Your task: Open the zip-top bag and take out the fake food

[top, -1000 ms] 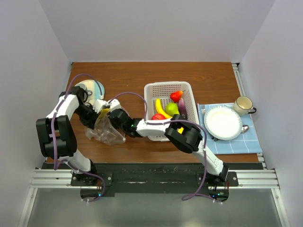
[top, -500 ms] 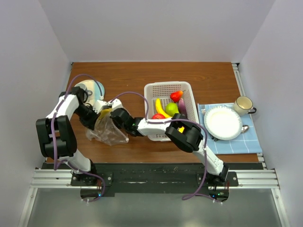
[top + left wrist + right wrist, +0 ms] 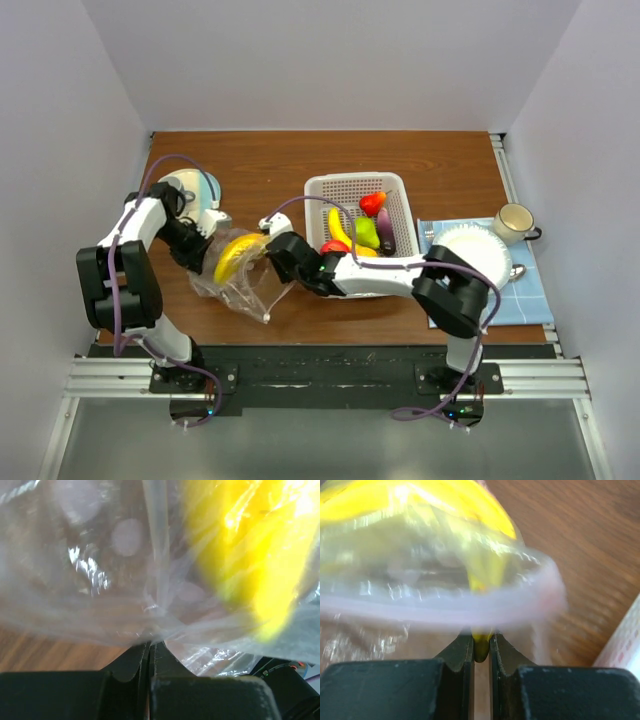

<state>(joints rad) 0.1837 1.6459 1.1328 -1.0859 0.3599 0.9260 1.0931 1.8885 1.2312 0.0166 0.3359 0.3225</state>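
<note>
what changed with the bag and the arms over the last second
The jaws of the right gripper closed on the yellow banana and pulled it right, toward the basket, so more of it shows in the zip-top bag. That arm's elbow swung right. The left gripper stayed shut on the bag. The basket, plate and cup did not move.

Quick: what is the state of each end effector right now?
Left end effector: closed, pinching the zip-top bag.
Right end effector: closed on the yellow banana tip.
</note>
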